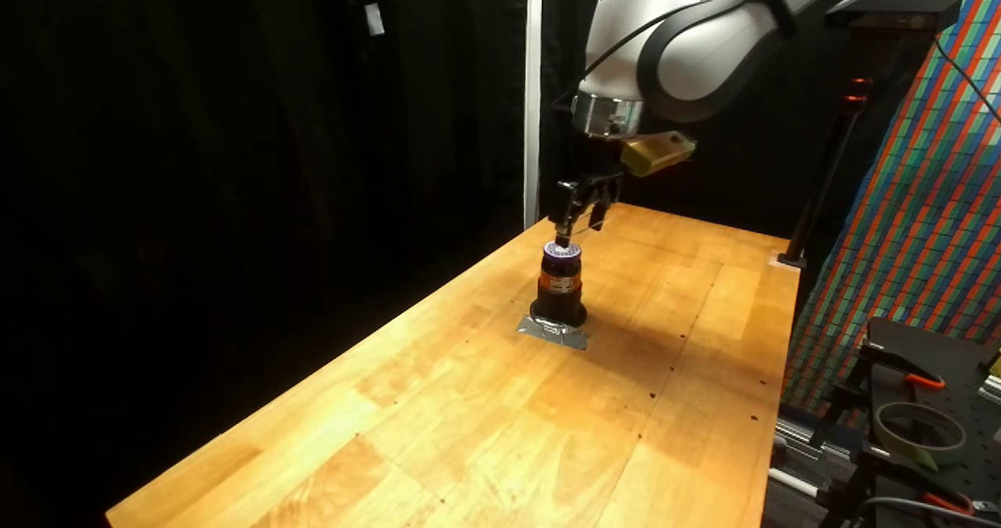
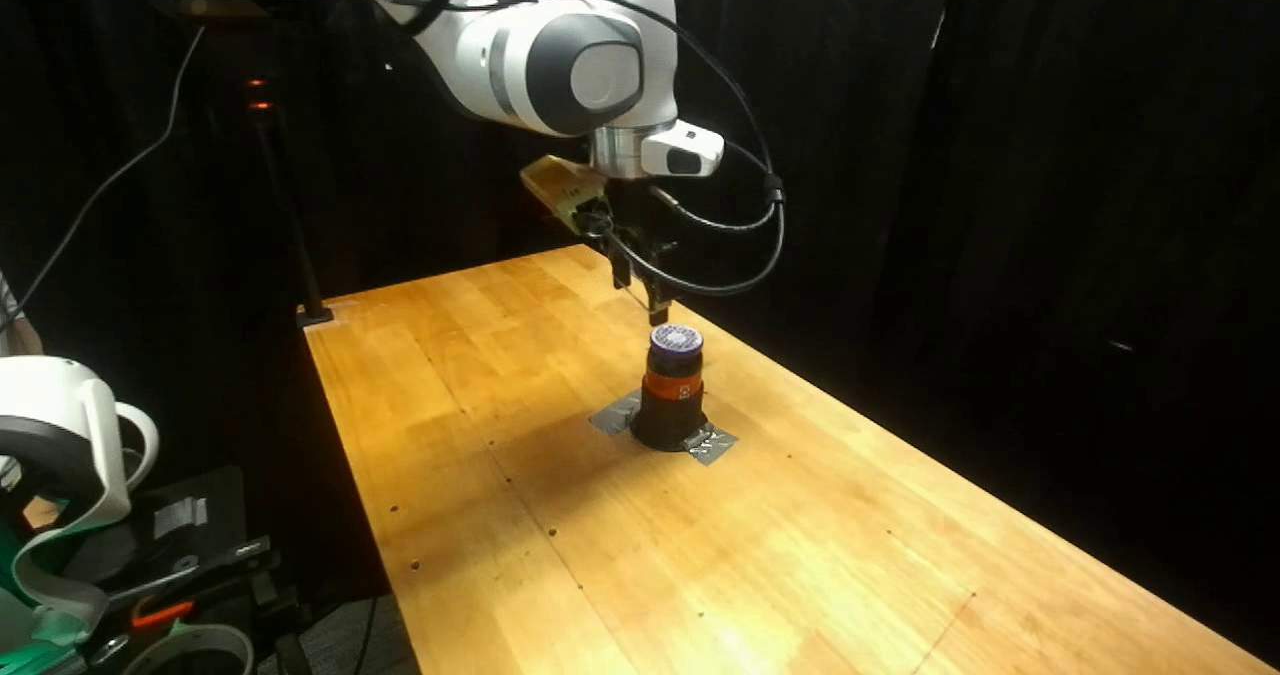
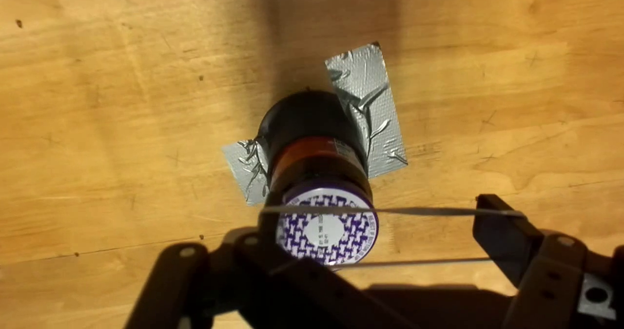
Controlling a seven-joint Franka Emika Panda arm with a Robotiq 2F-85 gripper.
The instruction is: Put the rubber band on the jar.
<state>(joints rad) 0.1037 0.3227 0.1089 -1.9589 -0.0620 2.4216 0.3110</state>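
The jar stands upright in both exterior views (image 1: 560, 281) (image 2: 673, 385). It is dark brown with an orange label and a purple-and-white patterned lid (image 3: 324, 236). My gripper (image 3: 380, 215) is open, fingers pointing down, just above lid height. A thin tan rubber band (image 3: 429, 211) is stretched around both fingers, with two strands between them. In the wrist view one finger overlaps the lid's left edge, and the other is out to the right over bare table. The gripper also shows in both exterior views (image 1: 580, 232) (image 2: 640, 300). Whether a finger touches the lid cannot be told.
The jar sits in a black round holder (image 3: 307, 114) fixed to the wooden table (image 2: 800, 515) with grey tape strips (image 3: 375, 105). A dark post (image 1: 821, 176) stands at a table corner. A side cart with a tape roll (image 1: 920, 434) is beside the table.
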